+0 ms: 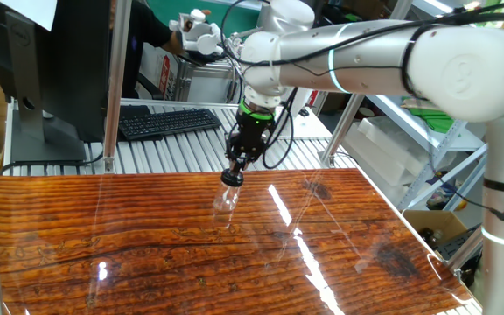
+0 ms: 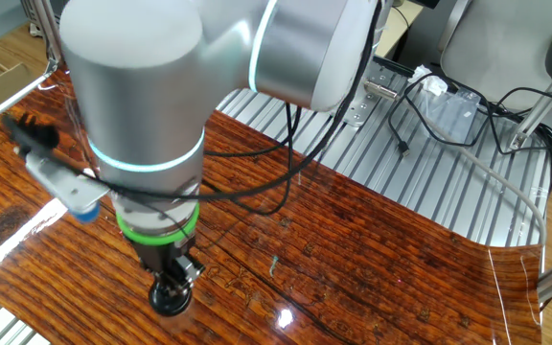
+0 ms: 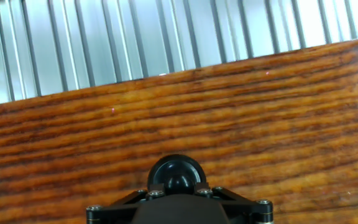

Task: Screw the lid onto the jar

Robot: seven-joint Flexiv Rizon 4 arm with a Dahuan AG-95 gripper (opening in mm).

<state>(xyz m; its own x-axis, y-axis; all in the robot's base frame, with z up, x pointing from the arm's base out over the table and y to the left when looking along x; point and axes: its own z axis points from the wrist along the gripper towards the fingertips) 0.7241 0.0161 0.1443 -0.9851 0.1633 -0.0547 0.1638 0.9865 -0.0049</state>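
The lid (image 1: 232, 178) is a small round black cap, and my gripper (image 1: 234, 169) is shut on it from above. Directly under it the jar (image 1: 226, 200) stands upright on the wooden table (image 1: 147, 254), small and clear. The lid sits right at the jar's top, and I cannot tell whether it rests on the neck. From the other fixed view I see the lid (image 2: 171, 299) below the gripper (image 2: 172, 285), with the jar hidden. In the hand view the lid (image 3: 177, 173) shows as a black dome between the fingers (image 3: 148, 195), covering the jar.
Behind the table runs a slatted metal surface (image 1: 173, 153) carrying a black keyboard (image 1: 169, 121) and a monitor (image 1: 51, 70). Cables and a clear plastic box (image 2: 448, 107) lie on the slats. An upright metal post (image 1: 112, 83) stands at the back left. The table's right edge (image 1: 427, 249) is close to shelving.
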